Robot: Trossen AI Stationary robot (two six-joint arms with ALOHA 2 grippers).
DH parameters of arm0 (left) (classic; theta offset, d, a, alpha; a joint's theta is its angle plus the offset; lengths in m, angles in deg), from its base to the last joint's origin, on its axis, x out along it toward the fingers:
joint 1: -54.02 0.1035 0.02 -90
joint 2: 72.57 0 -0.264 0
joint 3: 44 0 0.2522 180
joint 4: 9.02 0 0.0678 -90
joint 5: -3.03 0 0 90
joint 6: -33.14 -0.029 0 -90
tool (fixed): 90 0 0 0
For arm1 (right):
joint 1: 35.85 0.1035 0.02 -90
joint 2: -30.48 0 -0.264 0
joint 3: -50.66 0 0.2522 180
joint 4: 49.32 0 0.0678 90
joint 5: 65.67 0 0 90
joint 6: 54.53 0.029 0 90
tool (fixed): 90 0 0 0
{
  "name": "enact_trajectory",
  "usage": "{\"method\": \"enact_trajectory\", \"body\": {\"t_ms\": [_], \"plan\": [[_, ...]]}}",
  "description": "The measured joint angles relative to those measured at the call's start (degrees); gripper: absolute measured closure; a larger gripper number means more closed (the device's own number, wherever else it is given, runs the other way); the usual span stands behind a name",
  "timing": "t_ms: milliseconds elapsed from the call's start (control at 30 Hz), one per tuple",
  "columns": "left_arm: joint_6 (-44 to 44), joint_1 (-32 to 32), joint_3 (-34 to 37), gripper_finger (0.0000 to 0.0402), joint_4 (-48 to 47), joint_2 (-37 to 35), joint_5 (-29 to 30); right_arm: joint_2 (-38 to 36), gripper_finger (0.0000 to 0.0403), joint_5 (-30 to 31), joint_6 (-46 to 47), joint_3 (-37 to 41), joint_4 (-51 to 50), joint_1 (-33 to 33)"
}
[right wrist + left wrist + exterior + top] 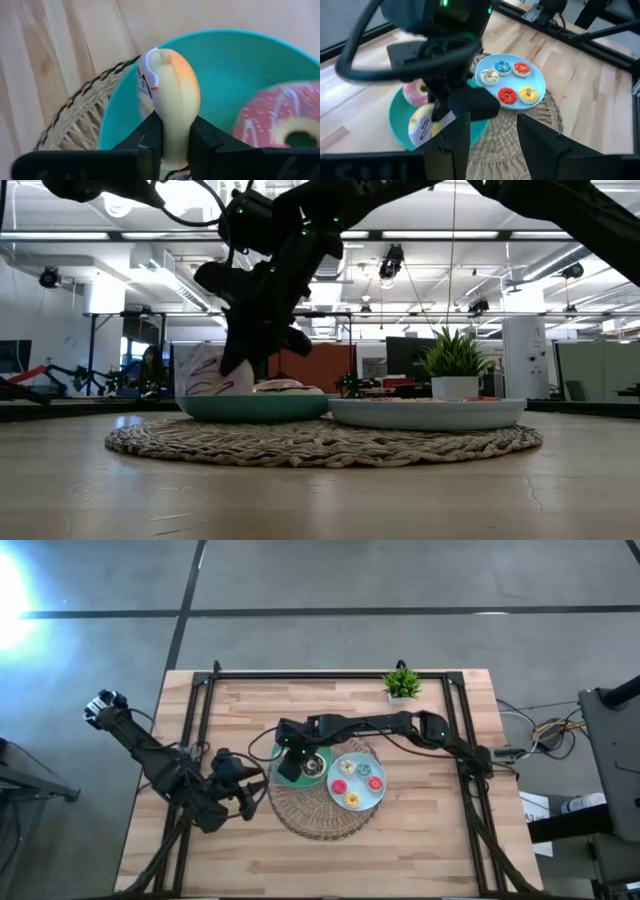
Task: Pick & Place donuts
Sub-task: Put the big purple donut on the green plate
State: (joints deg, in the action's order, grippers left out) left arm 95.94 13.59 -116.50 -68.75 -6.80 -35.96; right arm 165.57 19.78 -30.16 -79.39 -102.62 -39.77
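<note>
spanning a hall with ceiling lights — perhaps a workshop — behind the wooden table (420, 840).

pink donut (287, 117) cut off, green plate (322, 770) half hidden

two dark jointed arms, black looping cables, green indicator lights, blocky black tool fingers (540, 145)

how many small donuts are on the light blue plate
5 small toy ring donuts on the round light-blue plate: blue, red, white, red, yellow. None looks hidden.
</note>
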Motion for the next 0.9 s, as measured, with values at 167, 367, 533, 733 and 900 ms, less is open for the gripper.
{"method": "enact_trajectory", "body": {"t_ms": [167, 367, 533, 733, 900], "plan": [[1.7, -0.3, 0.0, 0.0266, -4.2, -0.4, -0.1, -0.1, 0.0301, 4.6, -2.1, -1.7, -2.5, 0.0], [2.4, -0.5, 0.0, 0.0266, -6.5, -0.9, -0.1, -0.3, 0.0255, 9.2, -2.4, -1.4, -5.6, 0.0], [2.4, -0.7, 0.0, 0.0266, -6.6, -1.5, -0.1, -0.3, 0.0242, 9.2, -1.9, -1.3, -5.7, -0.1], [3.7, -0.9, 0.0, 0.0266, -6.6, -1.8, -0.1, -0.3, 0.0235, 9.3, -5.4, -1.3, -6.4, -0.1], [5.1, -1.1, 0.0, 0.0266, -6.6, -1.8, -0.1, -0.6, 0.0225, 14.9, -10.4, -1.4, -8.3, -0.1]]}}
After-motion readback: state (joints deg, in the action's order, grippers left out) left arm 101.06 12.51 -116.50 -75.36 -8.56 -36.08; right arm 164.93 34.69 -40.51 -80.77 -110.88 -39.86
